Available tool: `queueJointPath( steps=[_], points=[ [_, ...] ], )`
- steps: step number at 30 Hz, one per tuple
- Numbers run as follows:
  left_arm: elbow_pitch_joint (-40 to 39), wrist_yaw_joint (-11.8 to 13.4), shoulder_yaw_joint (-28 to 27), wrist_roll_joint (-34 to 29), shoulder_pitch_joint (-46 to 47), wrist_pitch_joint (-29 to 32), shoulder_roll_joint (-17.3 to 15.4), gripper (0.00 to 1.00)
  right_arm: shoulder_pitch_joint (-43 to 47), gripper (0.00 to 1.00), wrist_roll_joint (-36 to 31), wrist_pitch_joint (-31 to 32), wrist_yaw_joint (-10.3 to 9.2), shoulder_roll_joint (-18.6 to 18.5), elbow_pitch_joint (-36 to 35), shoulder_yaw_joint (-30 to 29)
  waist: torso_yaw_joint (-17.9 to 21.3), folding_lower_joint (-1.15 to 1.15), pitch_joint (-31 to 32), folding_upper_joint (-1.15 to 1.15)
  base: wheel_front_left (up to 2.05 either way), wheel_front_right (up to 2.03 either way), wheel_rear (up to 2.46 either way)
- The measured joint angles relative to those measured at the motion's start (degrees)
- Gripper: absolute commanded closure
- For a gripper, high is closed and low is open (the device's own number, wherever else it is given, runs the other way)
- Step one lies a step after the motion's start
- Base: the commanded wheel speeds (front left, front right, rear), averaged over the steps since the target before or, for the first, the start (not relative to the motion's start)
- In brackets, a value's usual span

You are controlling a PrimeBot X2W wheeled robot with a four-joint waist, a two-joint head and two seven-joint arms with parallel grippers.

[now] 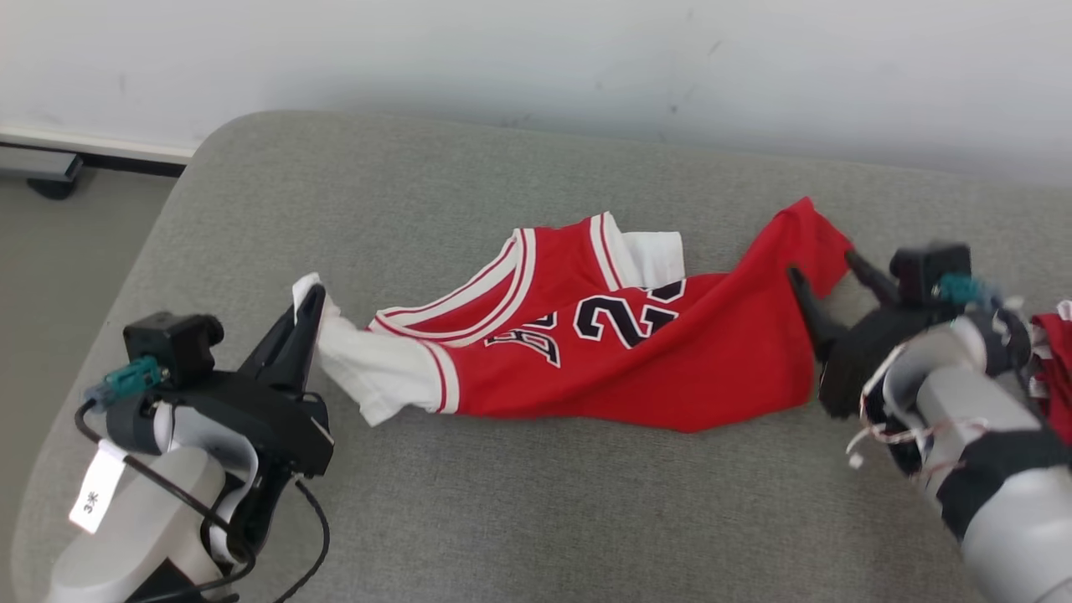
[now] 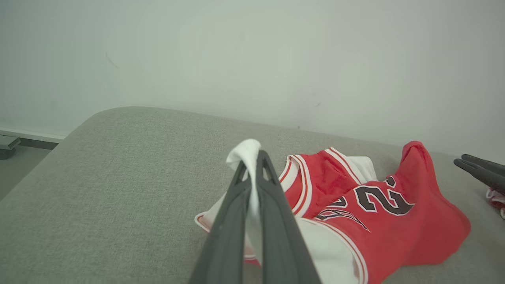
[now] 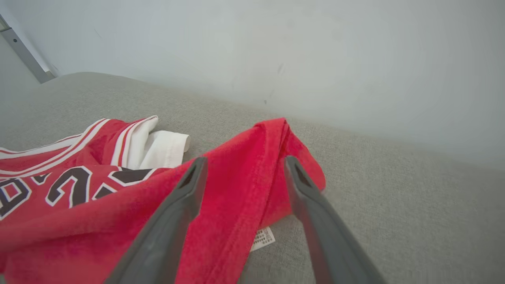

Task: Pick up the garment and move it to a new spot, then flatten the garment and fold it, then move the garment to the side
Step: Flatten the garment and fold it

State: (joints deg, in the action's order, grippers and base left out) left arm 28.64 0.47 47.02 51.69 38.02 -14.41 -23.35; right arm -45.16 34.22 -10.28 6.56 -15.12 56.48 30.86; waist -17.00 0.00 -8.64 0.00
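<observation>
- The left gripper (image 1: pixel 311 293) had its fingers (image 2: pixel 272 197) pressed together on the end of the white sleeve (image 1: pixel 368 368), and a fold of that cloth poked out past the tips.
- The garment (image 1: pixel 636 368), a red jersey with white trim and dark numerals, lay crumpled on the grey padded worktop (image 1: pixel 536 519), stretched from the left fingers across to the right ones.
- The right gripper (image 1: pixel 821 264) held its fingers (image 3: pixel 177 213) apart, one on each side of the raised red hem corner (image 3: pixel 280 138). The cloth ran between them without being pinched.
- A white care label (image 3: pixel 262 238) lay on the worktop just beneath the right fingers.
- Beyond both sets of fingertips, bare worktop ran to the far edge, where the pale wall (image 1: pixel 536 59) rose.
- Outboard of the left fingers the worktop curved off at a rounded corner, with the floor (image 1: pixel 50 251) below.
- Behind the right fingers, beside the forearm, lay another red-and-white cloth (image 1: pixel 1057 360).
- On the near side of the jersey there was a broad open strip of worktop.
</observation>
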Motion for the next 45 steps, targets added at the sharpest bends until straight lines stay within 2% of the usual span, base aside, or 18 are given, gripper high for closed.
queueJointPath(
  steps=[15,20,27,33,34,35,36,37,45],
  points=[
    [-0.4,0.6,-1.5,-1.0,-4.1,0.0,-0.4,1.0,17.7,0.0,1.7,-3.4,0.49,-0.3,-8.8,0.9,3.2,-0.01,2.0,0.0,0.0,0.0,0.0],
    [-0.1,0.9,-1.4,-1.6,-5.0,0.0,-1.1,1.0,18.7,0.0,2.2,-3.4,0.51,-0.5,-11.2,0.7,3.6,-0.01,2.2,0.0,0.0,0.0,0.0],
    [0.0,1.0,-0.6,-3.1,-5.0,0.0,0.2,1.0,18.9,0.0,2.3,-3.4,0.51,-0.9,-13.0,1.0,3.2,-0.01,2.1,0.0,0.0,0.0,0.0],
    [0.6,0.5,-0.3,-3.4,-4.9,0.0,1.7,1.0,18.5,0.0,1.9,-2.4,0.51,-1.2,-11.5,1.9,1.5,-0.01,2.0,0.0,0.0,0.0,0.0],
    [0.7,0.5,-0.3,-3.4,-4.9,0.0,1.9,1.0,18.4,0.03,1.9,-2.2,0.51,-1.2,-11.1,2.0,1.3,-0.01,2.1,0.0,0.0,0.0,0.0],
    [0.8,0.5,-0.2,-3.4,-4.9,0.0,2.1,1.0,18.3,0.33,1.9,-1.7,0.51,-1.1,-10.6,2.1,1.0,-0.01,2.1,0.0,0.0,0.0,0.0],
    [0.9,0.4,-0.2,-3.4,-4.9,0.0,2.2,1.0,18.1,0.89,1.9,-1.3,0.51,-1.0,-10.2,2.2,0.8,-0.01,2.1,0.0,0.0,0.0,0.0],
    [1.1,0.3,-0.2,-3.4,-4.9,0.0,2.3,1.0,17.9,1.0,1.9,-1.2,0.51,-1.0,-10.0,2.5,0.5,-0.01,2.2,0.0,0.0,0.0,0.0],
    [1.8,0.0,-1.5,-3.4,-6.0,0.0,1.7,1.0,16.8,1.0,2.0,-0.3,0.51,-0.8,-11.2,2.9,0.5,-0.01,2.9,0.0,0.0,0.0,0.0]
  ],
)
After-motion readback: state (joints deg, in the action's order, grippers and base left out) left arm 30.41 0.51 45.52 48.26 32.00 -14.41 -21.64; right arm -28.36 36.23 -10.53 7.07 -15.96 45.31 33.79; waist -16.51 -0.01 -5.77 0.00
